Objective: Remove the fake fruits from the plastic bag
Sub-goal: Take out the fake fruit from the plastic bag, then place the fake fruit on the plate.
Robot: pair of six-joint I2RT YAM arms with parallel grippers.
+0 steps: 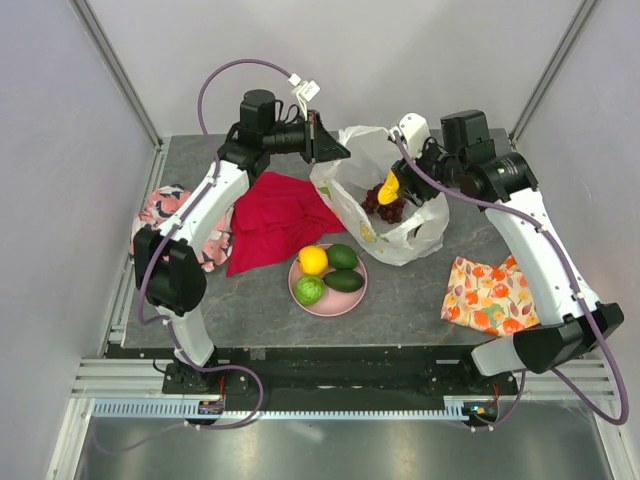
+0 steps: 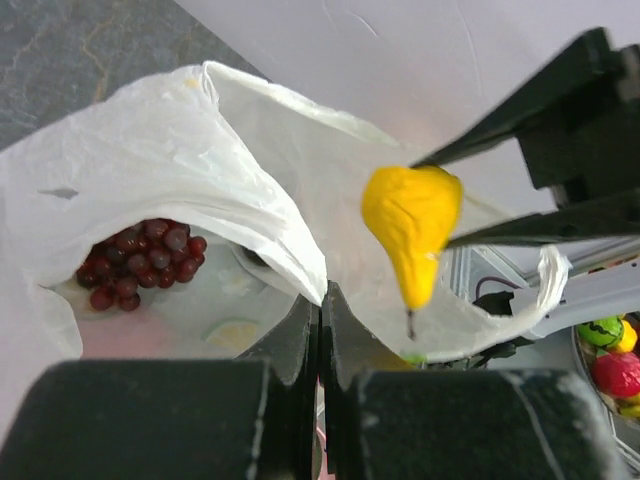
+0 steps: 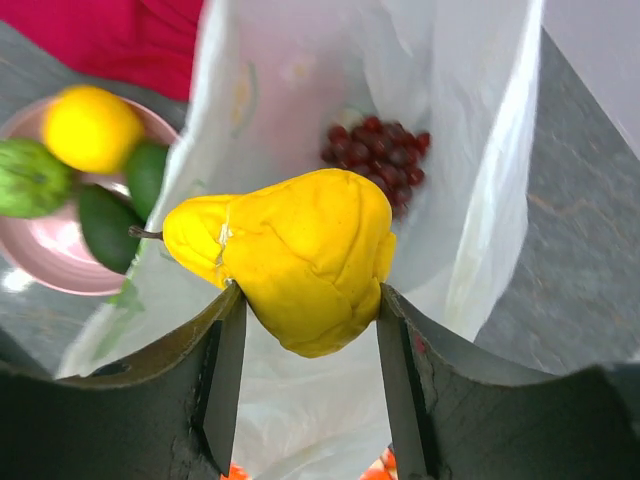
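1. The right gripper point(image 3: 308, 295) was clamped on the pear point(image 3: 300, 255), one finger point(image 3: 222, 380) pressed to each side of its fat end.
2. Gripper and pear hung over the open mouth of the bag point(image 3: 470, 150), which lay on the table with its white plastic spread wide below them.
3. Straight beneath the gripper, at the bottom of the bag, lay the grapes point(image 3: 375, 150), well apart from the pear.
4. Across the mouth from the right gripper, the left gripper point(image 2: 320, 305) had its fingers point(image 2: 292, 340) pressed together on the bag's rim, holding that edge up.
5. To the right gripper's left and nearer the bases, just beside the bag, sat the plate point(image 1: 330, 308). Whether plate and bag touched could not be told.
6. On the plate lay the citrus point(image 1: 313, 260), the lime point(image 1: 309, 290) and two avocados point(image 1: 343, 256), all close together.
7. Below the left gripper and toward the bases, the red cloth point(image 1: 275, 215) spread between that gripper and the plate, reaching the plate's far rim.
8. Well to the left gripper's left, a floral cloth point(image 1: 175, 215) showed partly behind the left arm.
9. To the right gripper's right and nearer the bases, the orange cloth point(image 1: 490, 295) lay apart from the bag.
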